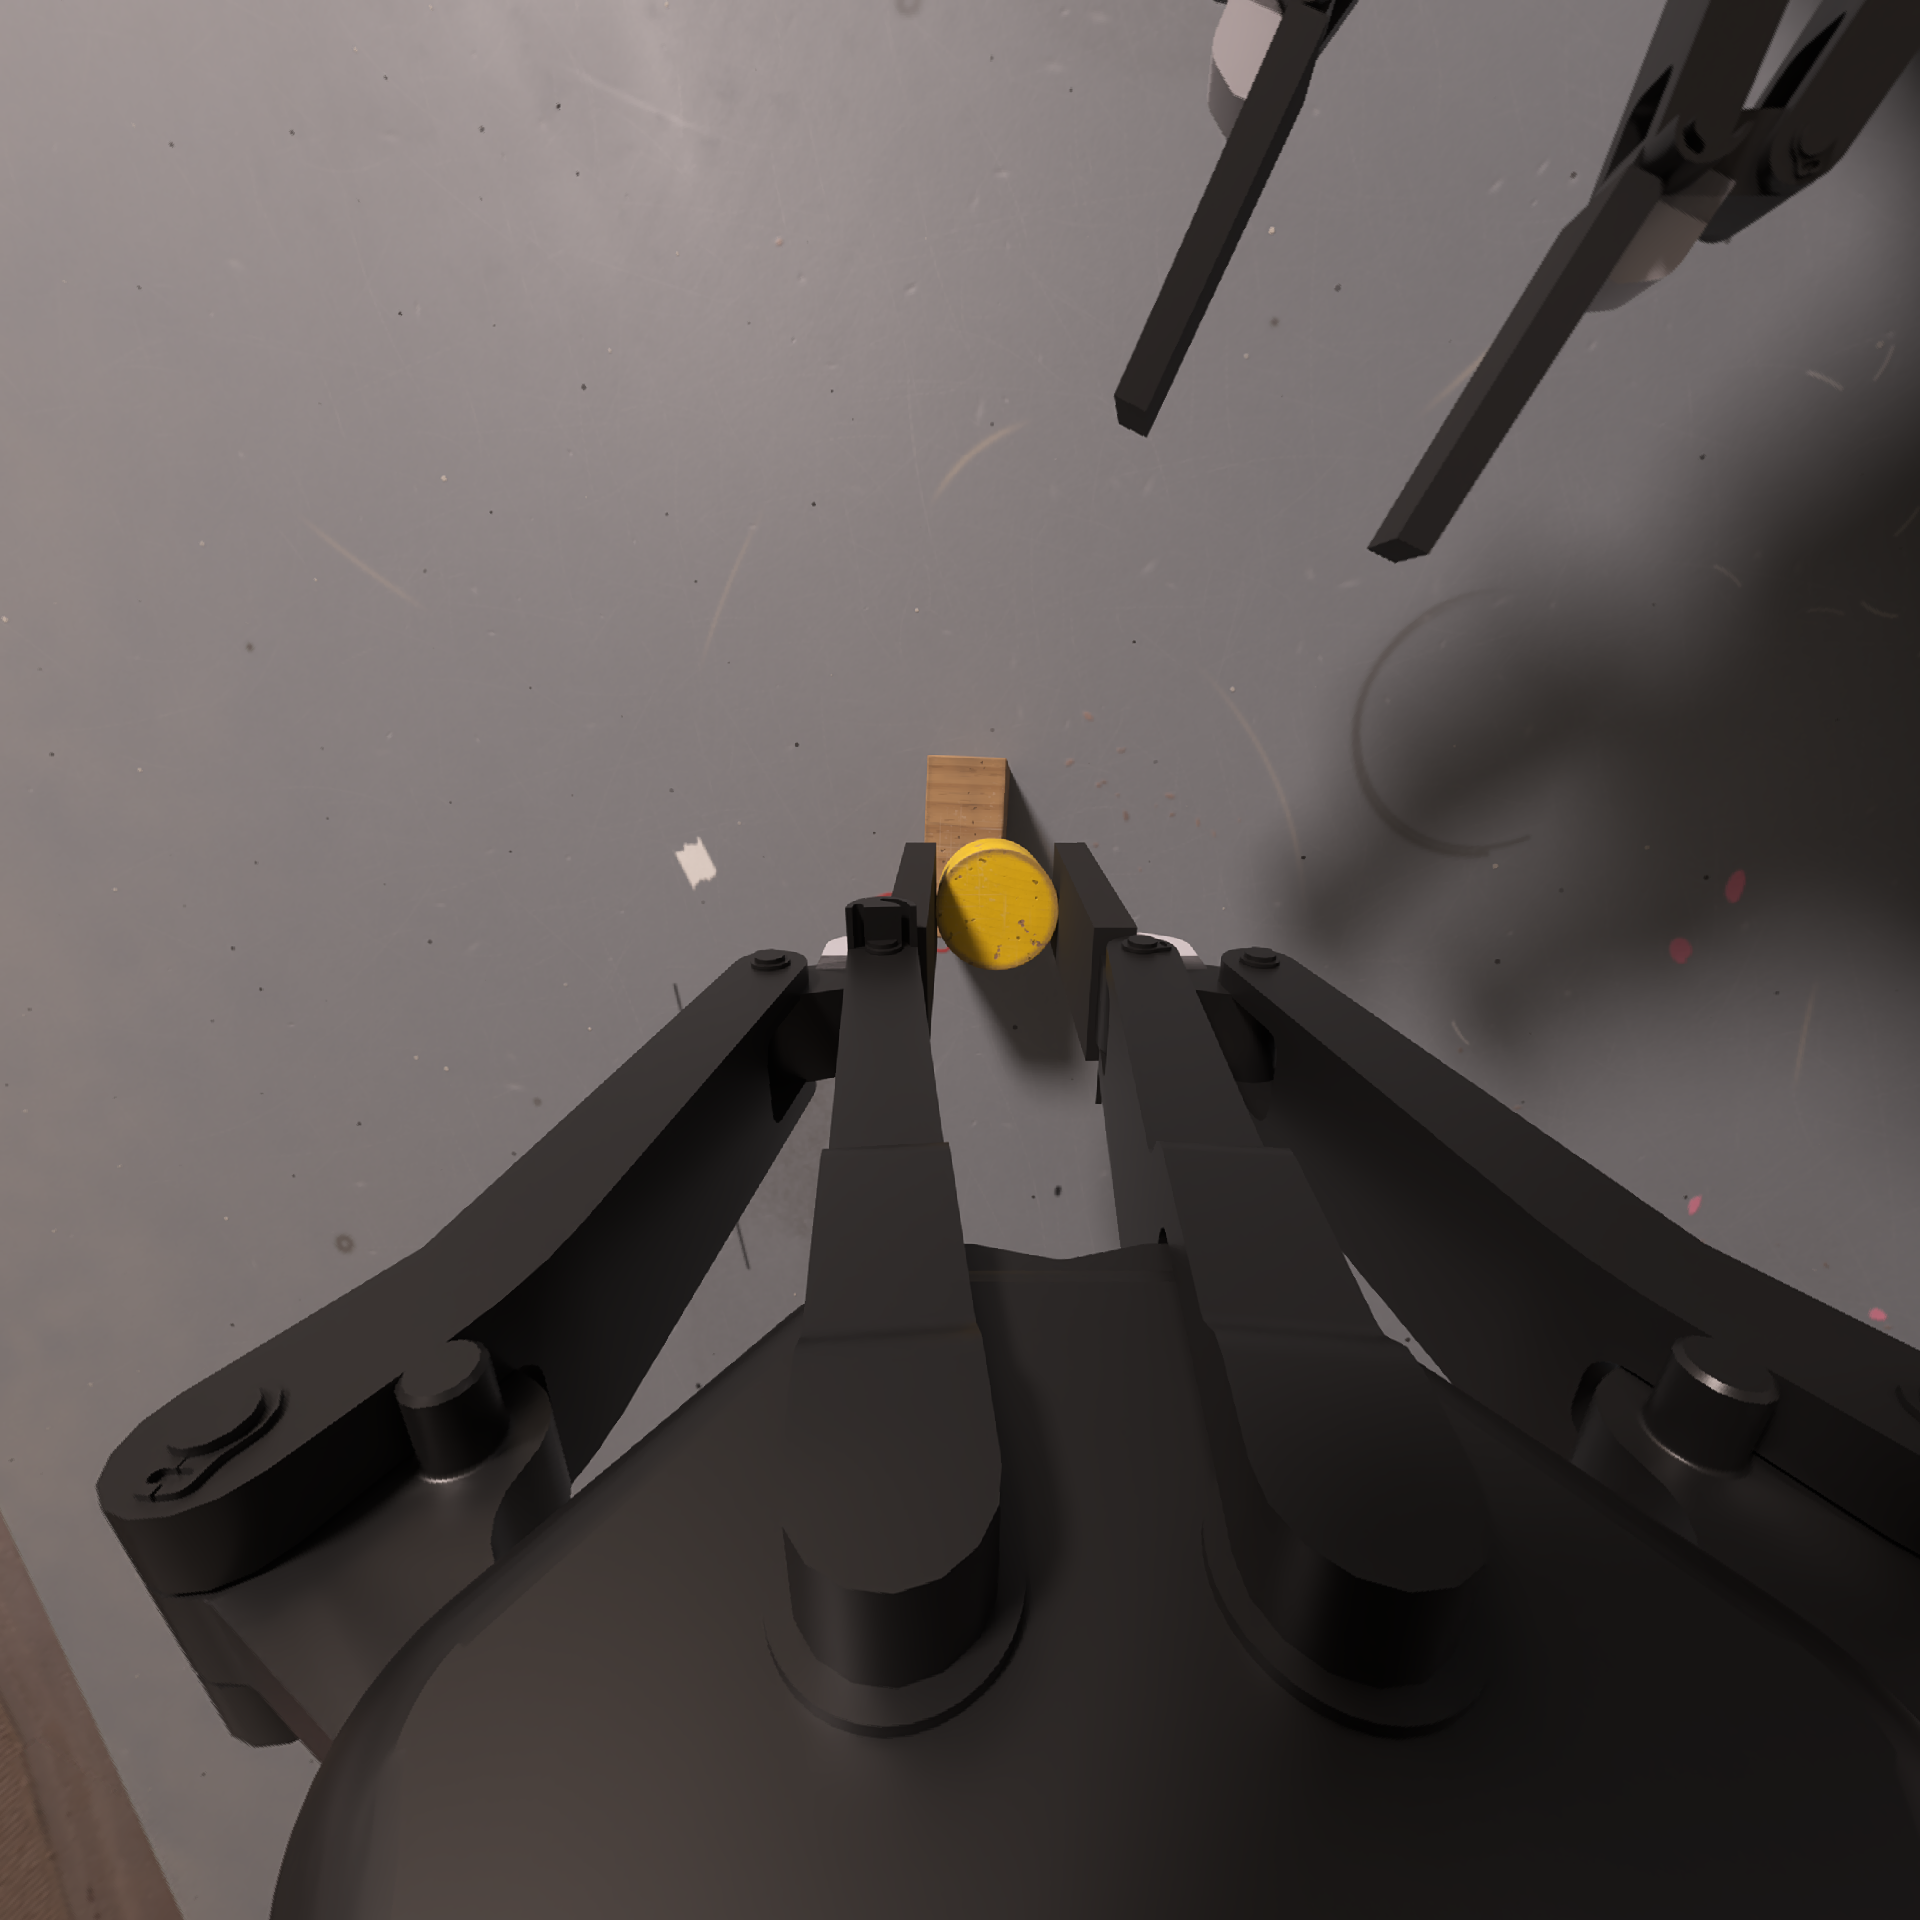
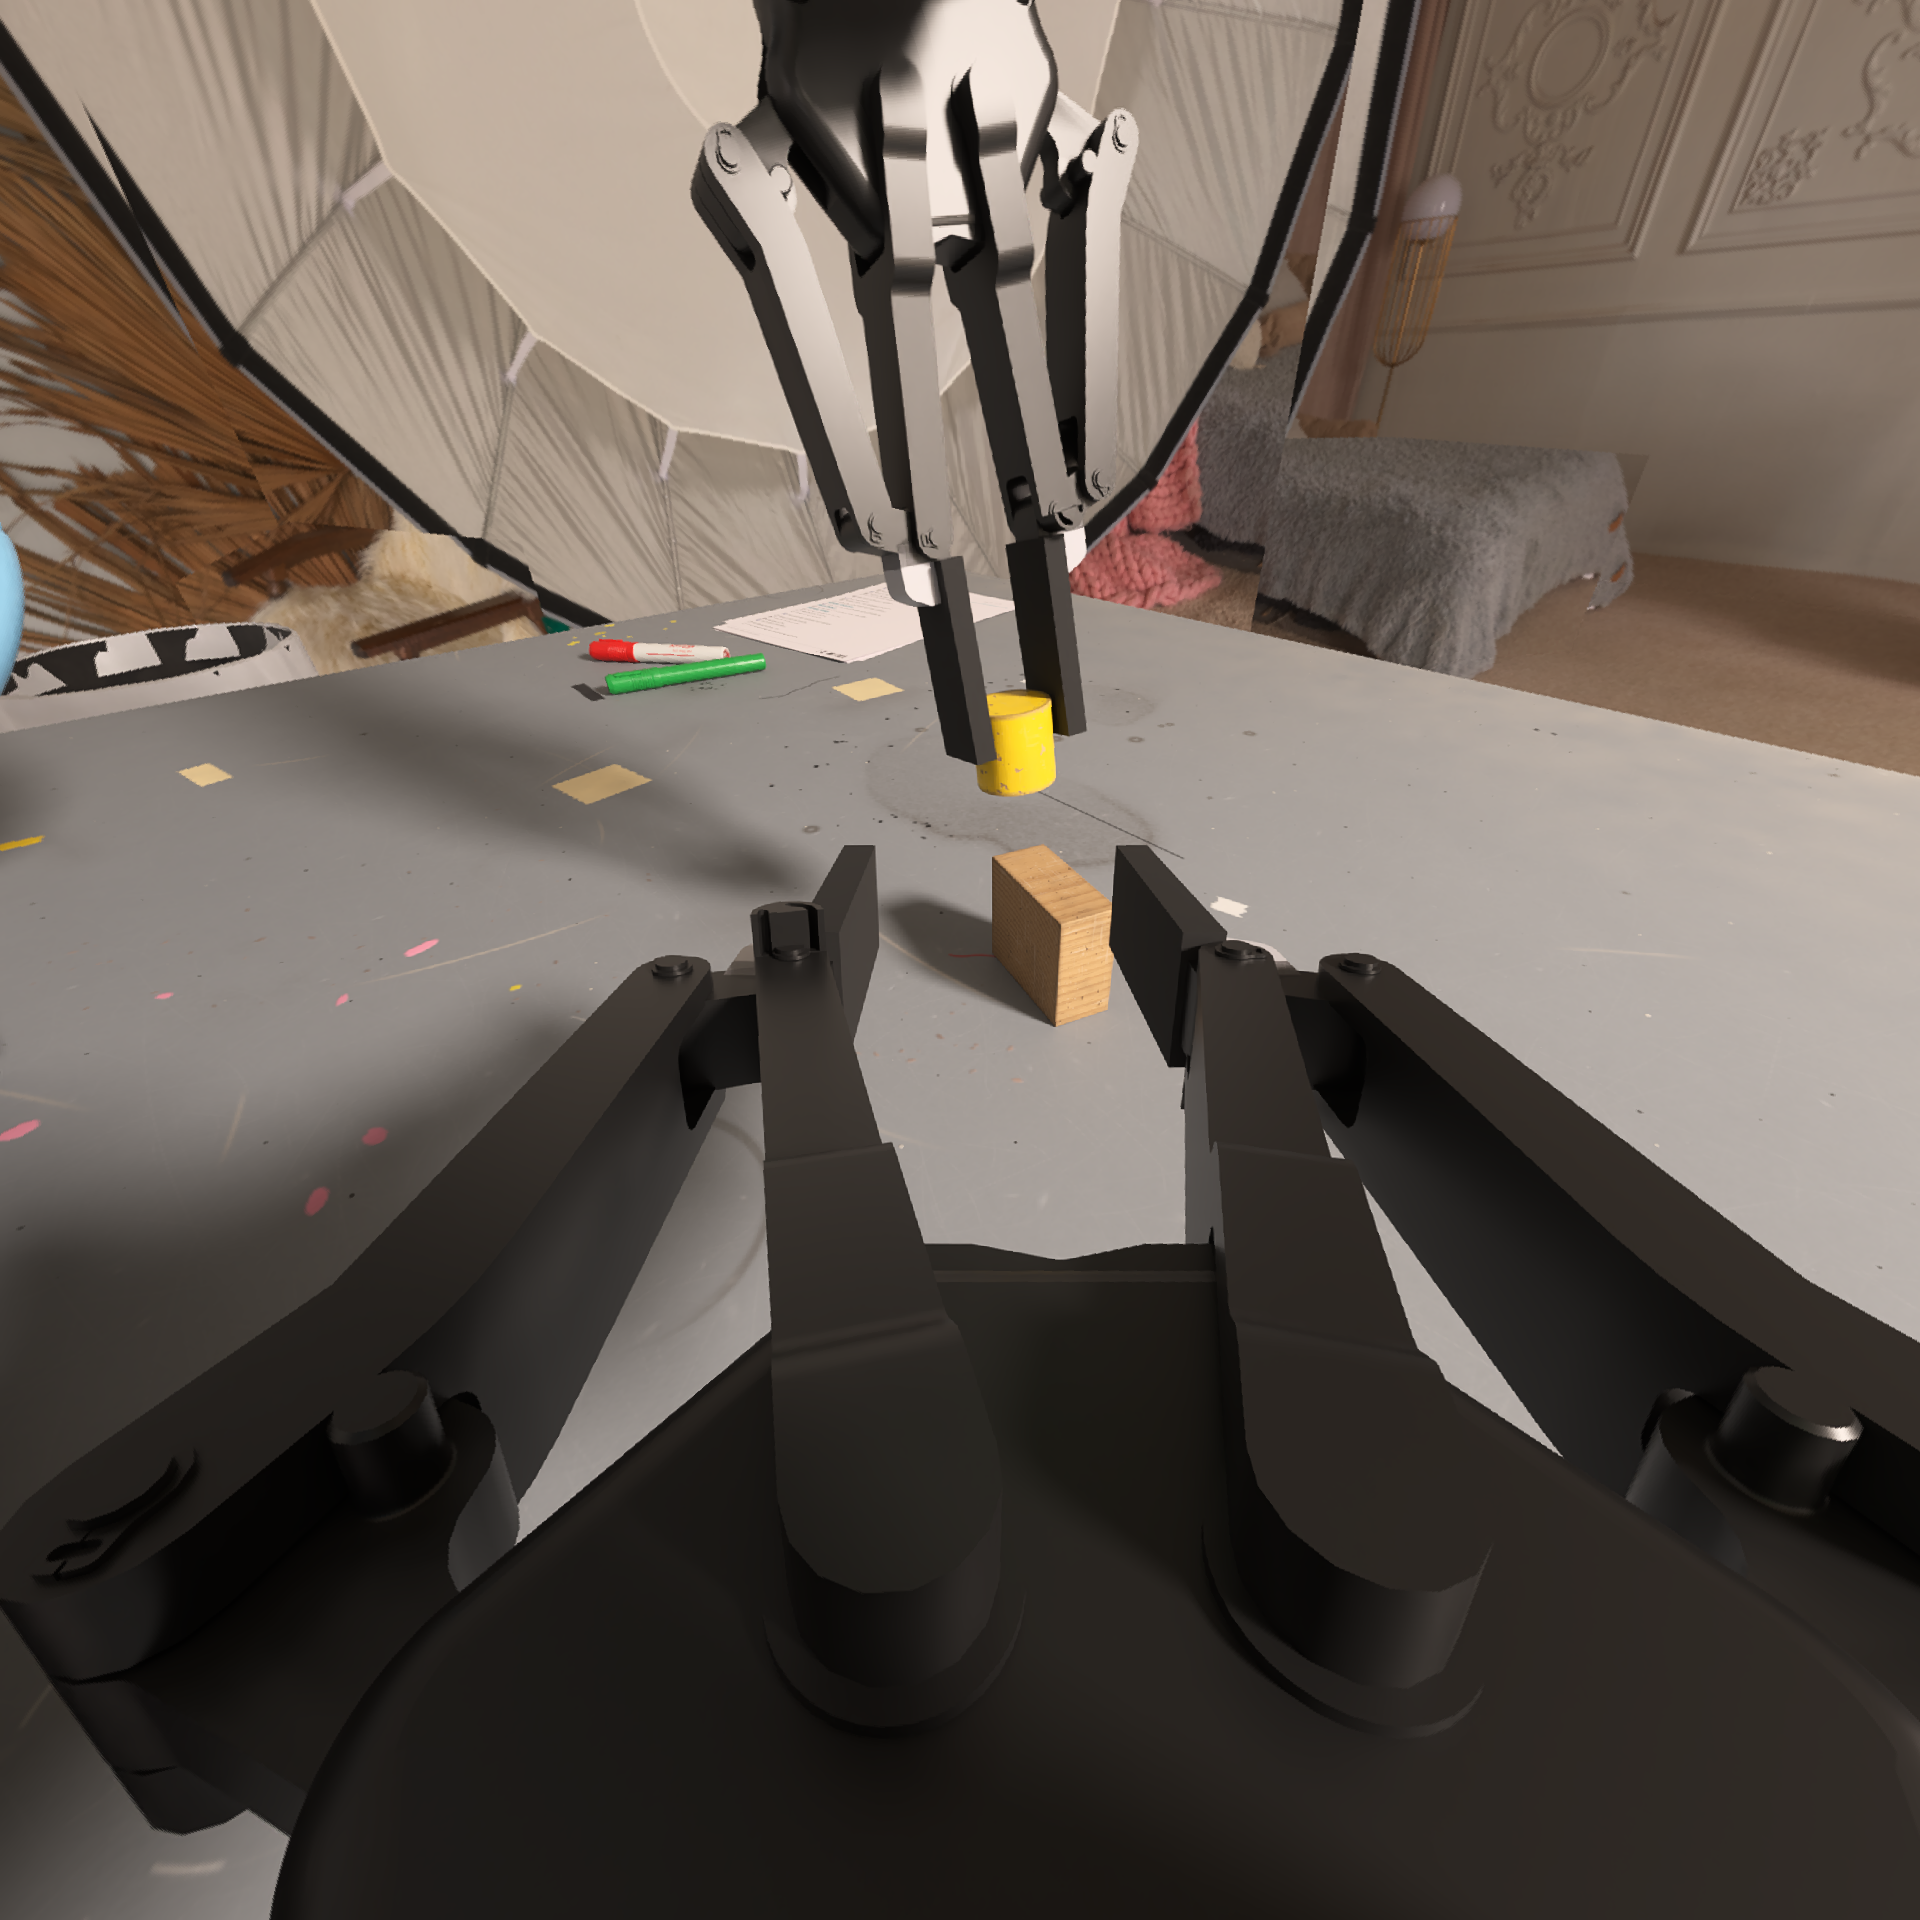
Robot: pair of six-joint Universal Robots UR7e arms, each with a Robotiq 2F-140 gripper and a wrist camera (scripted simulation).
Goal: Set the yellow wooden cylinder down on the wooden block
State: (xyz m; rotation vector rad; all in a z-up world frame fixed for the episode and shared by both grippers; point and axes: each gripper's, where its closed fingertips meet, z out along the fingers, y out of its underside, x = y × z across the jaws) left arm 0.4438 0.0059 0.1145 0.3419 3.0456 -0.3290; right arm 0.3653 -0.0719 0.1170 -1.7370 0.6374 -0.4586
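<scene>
Above a scuffed, paint-flecked grey table (image 2: 1455,935), the left pincer (image 2: 1013,732) grips the yellow wooden cylinder (image 2: 1018,746); the right pincer (image 2: 995,904) gapes clear of the wooden block (image 2: 1049,930).

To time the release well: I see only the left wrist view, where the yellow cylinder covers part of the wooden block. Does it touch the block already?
Observer: No. In the right wrist view the yellow cylinder hangs above the wooden block, with a clear gap between them.
Operator: Is it upright?
Observer: Yes, upright; the left gripper holds it by the sides.
Operator: What else is on the table?
Observer: A red marker and a green marker lie far behind.
</scene>
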